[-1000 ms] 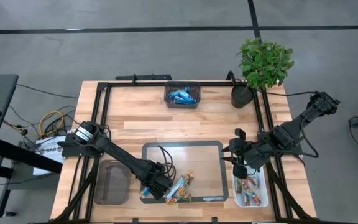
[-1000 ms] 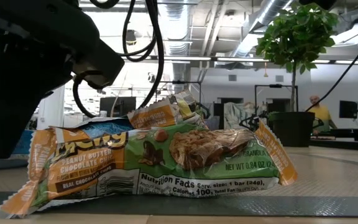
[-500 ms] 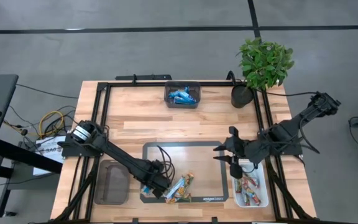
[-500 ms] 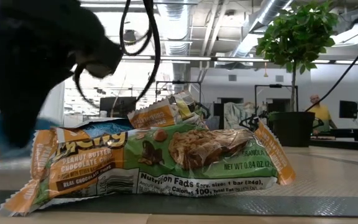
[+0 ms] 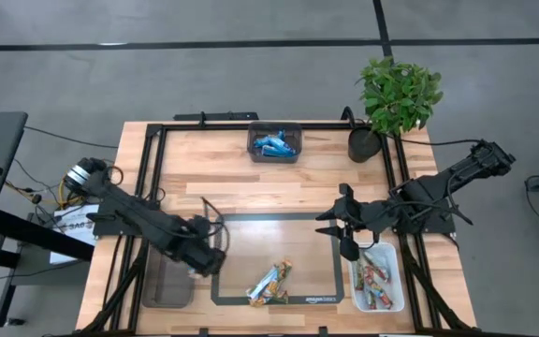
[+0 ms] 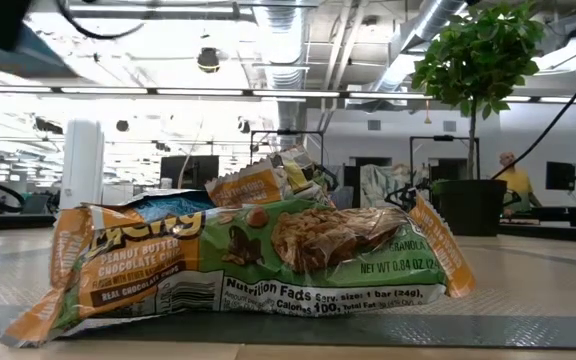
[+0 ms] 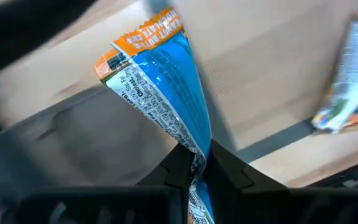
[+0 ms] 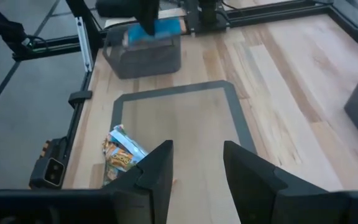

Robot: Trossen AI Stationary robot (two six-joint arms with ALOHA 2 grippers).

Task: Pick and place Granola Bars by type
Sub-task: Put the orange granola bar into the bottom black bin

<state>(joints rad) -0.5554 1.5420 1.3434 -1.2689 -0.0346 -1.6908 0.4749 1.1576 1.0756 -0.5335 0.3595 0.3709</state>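
Bars-wise: left gripper has its fingers pinched tight on a blue-wrapped granola bar, the bar sticking out past the fingertips w/ an orange strip at its far end. In the high view that gripper now sits over the gap between the dark tray and the taped rectangle, so it's moved off the pile since half a sec ago, when it was down at the rectangle's near left corner right by the bars. Right wrist view shows the blue bar held above the dark tray.

Pile of remaining bars lies inside the rectangle near its front edge, same spot as before, looks like 2 or 3, can't tell exactly. Low view is filled by a green/orange bar w/ others stacked behind it; the arm that blocked the left side of that view earlier has cleared out.

Right gripper hovers over the rectangle's right edge, fingers spread apart w/ nothing between them. It has shifted a bit farther from the white tray vs 0.5 s ago. That tray holds several red/multicolour bars. Another dark tray at the table's far edge holds blue bars, beside a potted plant.
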